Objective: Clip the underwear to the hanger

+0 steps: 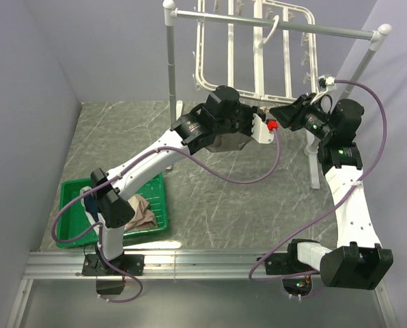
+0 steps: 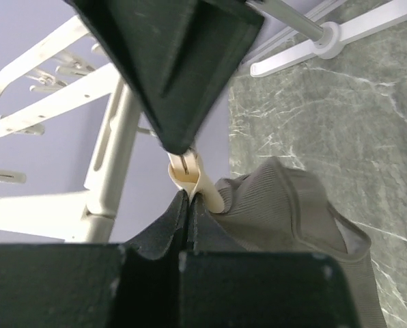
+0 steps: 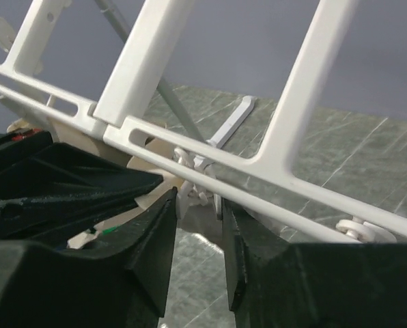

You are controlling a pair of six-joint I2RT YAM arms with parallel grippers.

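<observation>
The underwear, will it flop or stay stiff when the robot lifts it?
Probably floppy: the underwear droops in folds from the left fingers. Likely light too, since one small pinch seems to hold it up.

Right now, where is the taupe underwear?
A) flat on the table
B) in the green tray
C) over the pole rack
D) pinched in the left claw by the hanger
D: the left wrist view shows the left claw shut on the underwear, which hangs beside the hanger.
</observation>
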